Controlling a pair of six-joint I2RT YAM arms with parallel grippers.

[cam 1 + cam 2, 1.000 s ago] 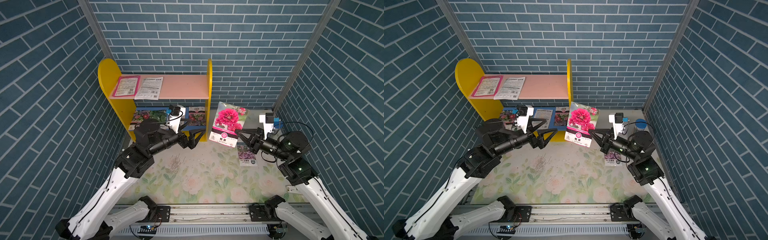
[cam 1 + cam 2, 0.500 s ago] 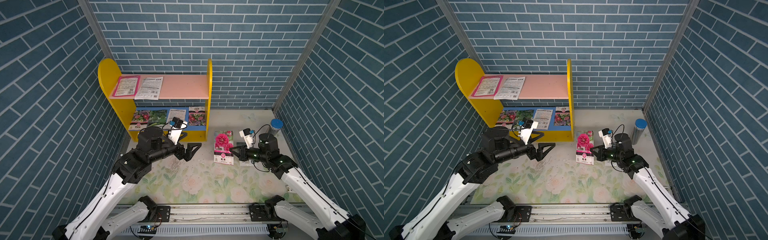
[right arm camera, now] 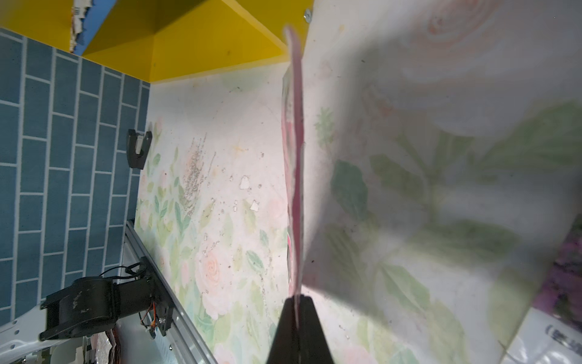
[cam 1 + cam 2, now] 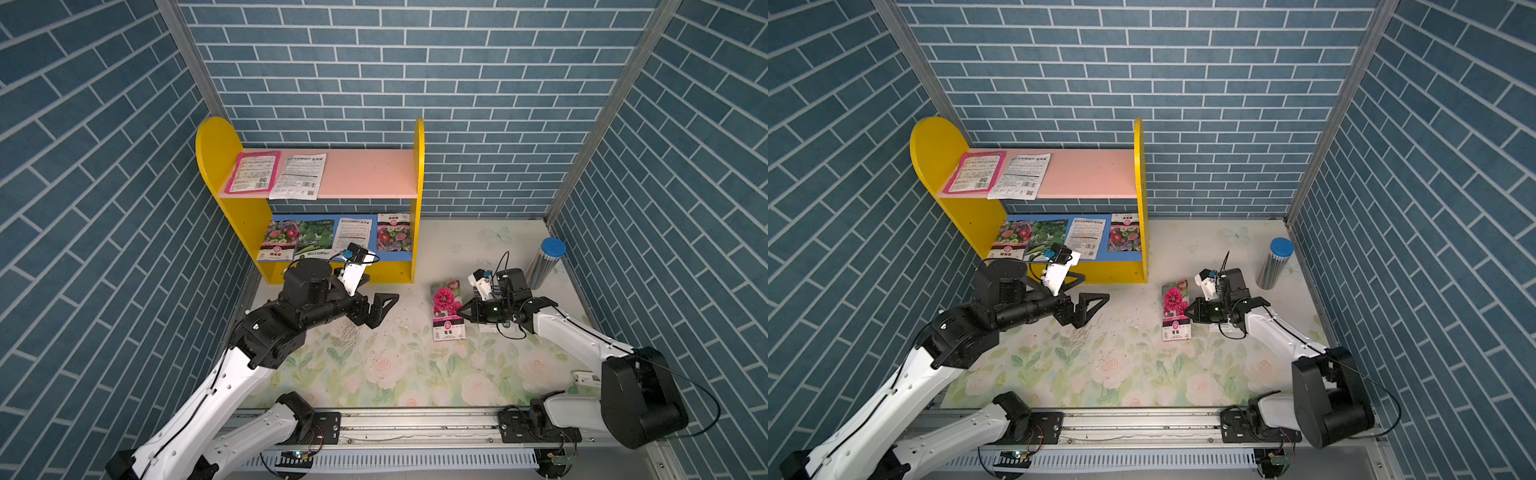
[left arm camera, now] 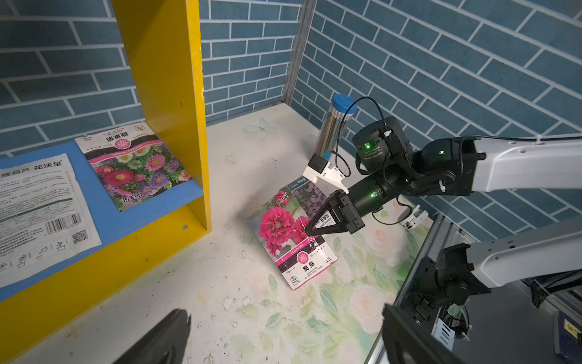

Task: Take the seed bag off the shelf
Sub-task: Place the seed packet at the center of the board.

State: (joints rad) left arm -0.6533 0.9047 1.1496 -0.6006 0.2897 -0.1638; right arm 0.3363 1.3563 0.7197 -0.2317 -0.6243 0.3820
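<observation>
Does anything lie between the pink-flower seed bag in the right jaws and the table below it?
Yes. A purple-flower packet lies on the table, partly beneath the seed bag at its held side; elsewhere only bare table shows.

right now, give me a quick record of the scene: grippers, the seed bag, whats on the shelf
right gripper: shut on the hollyhock seed bag, pinching its side edge
bag position: off the shelf, tilted, low over the table; contact unclear
left gripper: open, empty, in front of the shelf
pink upper board: pink-edged packet, white packet
blue lower board: row of four packets
also on table: blue-capped tube, purple-flower packet
</observation>
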